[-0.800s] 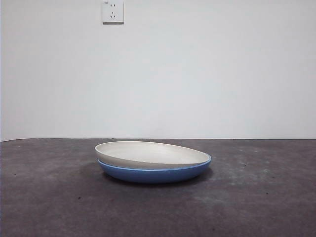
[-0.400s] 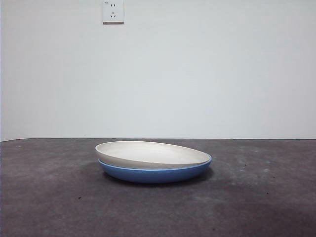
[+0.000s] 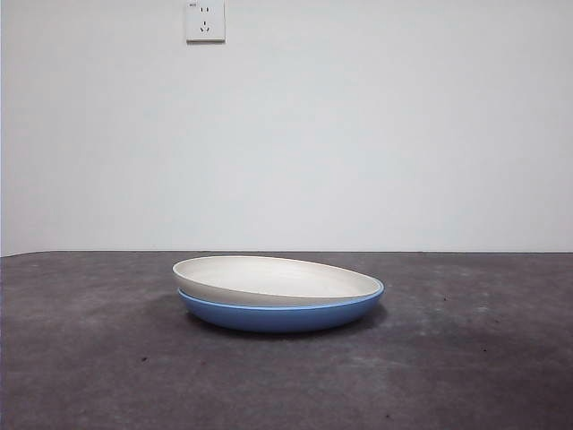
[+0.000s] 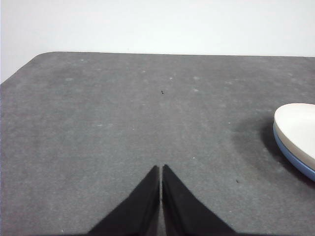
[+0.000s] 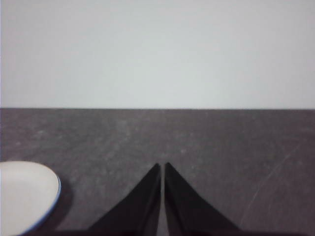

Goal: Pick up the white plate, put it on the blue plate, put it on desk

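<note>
Left claw: jaws pressed together tip to tip, clenched on nothing, held above bare bench surface. The plates lie well apart from it, off to one side of its wrist view, where only a portion of the stack shows at the picture's edge.

Right claw: jaws likewise clenched with no gap between the tips, grasping nothing, over bare bench. The stack appears at the edge of its wrist view, clear of the jaws.

White plate: seated inside the blue plate, in contact with it. It sits slightly tilted; in the front view its left rim stands higher above the blue rim than its right rim, which lies nearly level with the blue edge. Faint rings are visible on its inner surface.

Blue plate: resting flat on the bench, roughly central in the front view, casting a soft shadow beneath.

Neither arm appears in the front view. A white wall socket is mounted on the wall behind the bench
</note>
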Controlling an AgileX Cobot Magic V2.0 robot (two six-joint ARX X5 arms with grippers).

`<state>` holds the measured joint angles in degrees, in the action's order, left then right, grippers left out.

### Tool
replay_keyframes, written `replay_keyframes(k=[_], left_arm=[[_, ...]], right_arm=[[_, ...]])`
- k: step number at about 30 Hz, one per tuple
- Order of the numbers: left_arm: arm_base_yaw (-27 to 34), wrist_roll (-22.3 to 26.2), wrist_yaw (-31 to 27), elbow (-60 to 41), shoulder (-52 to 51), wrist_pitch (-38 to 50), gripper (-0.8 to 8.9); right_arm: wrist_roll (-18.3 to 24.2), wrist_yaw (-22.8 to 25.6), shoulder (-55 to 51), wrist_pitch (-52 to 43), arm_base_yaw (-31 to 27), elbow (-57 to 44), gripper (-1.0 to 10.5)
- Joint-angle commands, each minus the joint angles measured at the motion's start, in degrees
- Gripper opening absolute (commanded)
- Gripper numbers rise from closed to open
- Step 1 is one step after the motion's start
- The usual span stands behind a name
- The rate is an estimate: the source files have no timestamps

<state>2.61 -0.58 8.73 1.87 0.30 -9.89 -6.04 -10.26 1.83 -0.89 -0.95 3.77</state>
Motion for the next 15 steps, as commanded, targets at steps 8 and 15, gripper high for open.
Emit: replay_keyframes(k=[8, 15], left_arm=[[0.15, -0.13, -0.2, -1.2, -0.13, -0.44, 0.09], [0.15, -0.13, -0.17, -1.2, -0.13, -0.44, 0.09]], right_arm=[[-1.03, 1.81, -1.62, 1.29, 0.09, -3.17, 0.1], [-1.03, 1.79, -1.62, 8.59, 0.07, -3.17, 0.1]])
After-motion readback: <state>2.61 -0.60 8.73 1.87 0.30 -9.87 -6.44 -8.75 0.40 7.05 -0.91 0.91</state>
